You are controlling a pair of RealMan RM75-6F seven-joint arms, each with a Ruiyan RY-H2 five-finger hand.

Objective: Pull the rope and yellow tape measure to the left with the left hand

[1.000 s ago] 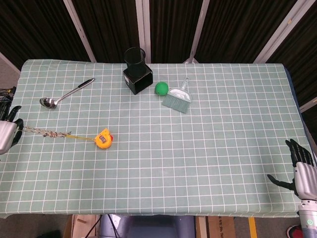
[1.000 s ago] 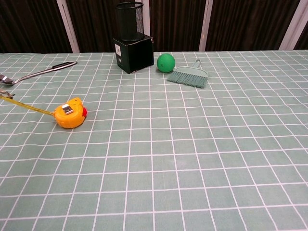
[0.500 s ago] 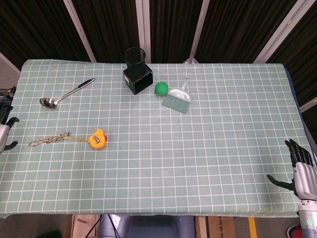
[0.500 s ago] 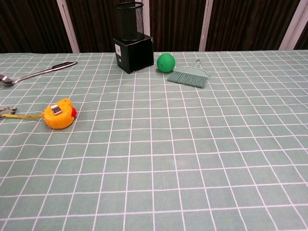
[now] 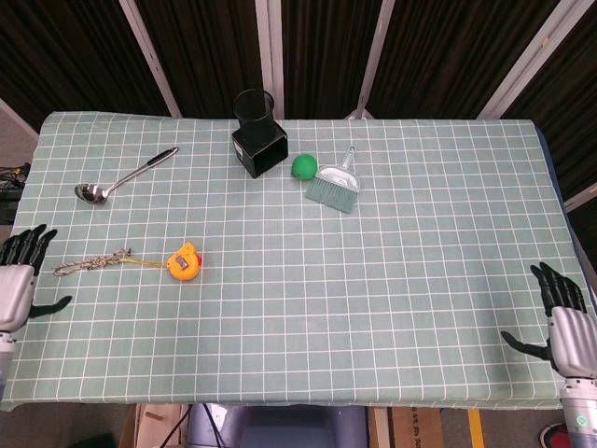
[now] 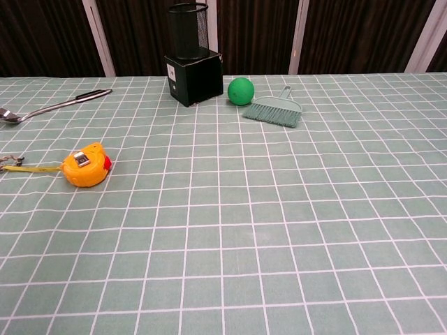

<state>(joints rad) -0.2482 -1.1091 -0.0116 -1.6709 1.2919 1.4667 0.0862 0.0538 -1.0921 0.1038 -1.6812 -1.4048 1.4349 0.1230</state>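
The yellow tape measure (image 5: 184,262) lies on the left part of the green checked table, and shows again as the yellow tape measure (image 6: 85,165) in the chest view. A thin yellow strip links it to a braided rope (image 5: 89,264) that lies slack to its left. My left hand (image 5: 19,281) hovers at the table's left edge, fingers spread, a little left of and below the rope's end, holding nothing. My right hand (image 5: 562,315) stays at the right front edge, fingers apart and empty. Neither hand shows in the chest view.
A metal ladle (image 5: 121,176) lies at the back left. A black pen holder on a black box (image 5: 258,133), a green ball (image 5: 303,166) and a small green brush (image 5: 335,185) stand at the back middle.
The rope and tape measure slid left, then the left hand let the rope go and dropped back toward the front left edge. The right hand barely moved.
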